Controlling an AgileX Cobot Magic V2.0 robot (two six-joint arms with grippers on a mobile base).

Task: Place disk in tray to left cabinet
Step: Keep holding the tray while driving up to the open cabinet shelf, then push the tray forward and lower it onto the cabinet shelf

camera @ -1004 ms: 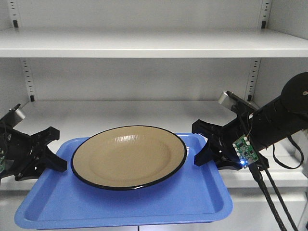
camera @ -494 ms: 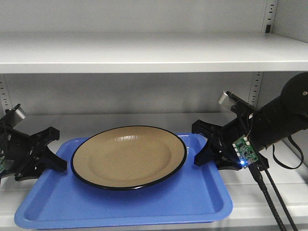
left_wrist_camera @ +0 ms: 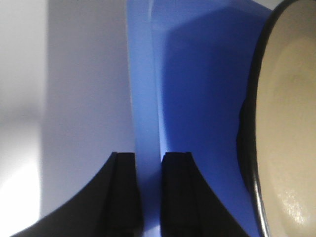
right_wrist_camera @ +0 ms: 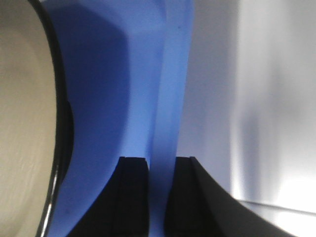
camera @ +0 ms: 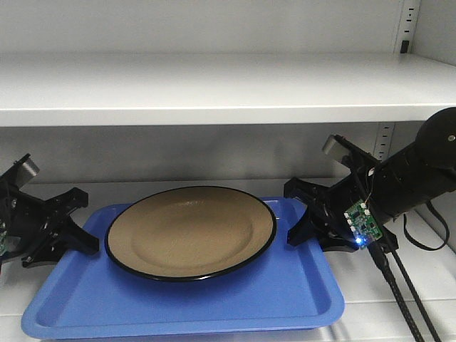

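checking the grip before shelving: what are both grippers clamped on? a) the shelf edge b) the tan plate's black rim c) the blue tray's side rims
c: in the wrist views the left gripper and right gripper each pinch the rim of the rectangular blue plastic tray

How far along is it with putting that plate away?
Done: the disk lies in the tray. In hand: the left gripper and right gripper each clamp a side rim, holding the tray at the left cabinet. Left, it seems: rest it on the shelf and let go.
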